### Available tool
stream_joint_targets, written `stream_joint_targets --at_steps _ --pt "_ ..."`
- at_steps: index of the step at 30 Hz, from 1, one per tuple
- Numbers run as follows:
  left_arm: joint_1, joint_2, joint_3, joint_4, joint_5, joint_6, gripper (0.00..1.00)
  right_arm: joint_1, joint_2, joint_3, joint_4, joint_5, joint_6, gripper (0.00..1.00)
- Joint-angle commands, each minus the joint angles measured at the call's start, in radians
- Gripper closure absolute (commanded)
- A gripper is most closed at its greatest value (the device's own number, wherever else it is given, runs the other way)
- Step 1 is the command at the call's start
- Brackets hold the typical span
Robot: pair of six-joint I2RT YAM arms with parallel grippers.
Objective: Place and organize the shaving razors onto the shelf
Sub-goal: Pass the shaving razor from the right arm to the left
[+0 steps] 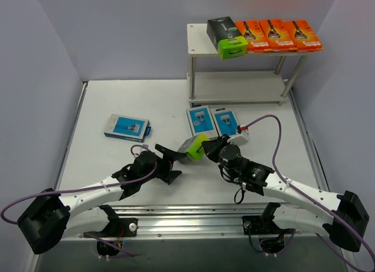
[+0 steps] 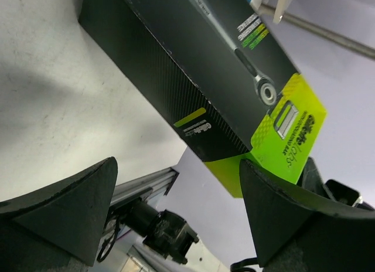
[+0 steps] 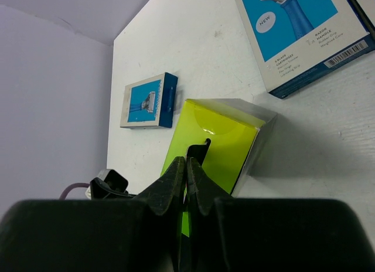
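A black razor pack with a lime-green end [image 1: 192, 149] [image 2: 205, 67] [image 3: 217, 137] is held tilted above the table between my two grippers. My right gripper [image 1: 210, 148] [image 3: 186, 160] is shut on the thin black hang tab at its lime end. My left gripper [image 1: 173, 165] [image 2: 176, 207] stands open just left of the pack, with nothing between its fingers. Three light blue packs lie on the table, one at the left [image 1: 126, 127] [image 3: 149, 100] and two side by side [image 1: 200, 118] [image 1: 225, 121]. The shelf [image 1: 196, 37] carries another black pack [image 1: 225, 34] and three orange packs [image 1: 276, 34] on its top board.
The shelf's lower board [image 1: 234, 87] shows bare. A purple cable [image 1: 275, 131] arches over the table right of the blue packs. An aluminium rail [image 1: 187, 225] runs along the near edge. Grey walls close in the table at left, back and right.
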Motion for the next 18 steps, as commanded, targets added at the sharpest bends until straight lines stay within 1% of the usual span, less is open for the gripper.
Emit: stream_joint_targets --at_steps 1,5,11,18 --pt "-0.019 -0.035 0.022 0.030 -0.146 -0.062 0.06 0.013 -0.045 -0.014 0.010 0.009 0.029 1.00" --pt "-0.031 -0.020 0.030 0.035 -0.171 -0.074 0.06 0.014 -0.076 -0.027 -0.007 0.000 0.036 1.00" --pt "-0.044 0.075 0.027 0.131 -0.154 -0.092 0.06 0.040 -0.113 -0.057 -0.038 -0.016 0.067 1.00" --pt "-0.054 0.107 0.036 0.160 -0.172 -0.093 0.06 0.134 -0.099 -0.071 -0.036 -0.013 0.110 1.00"
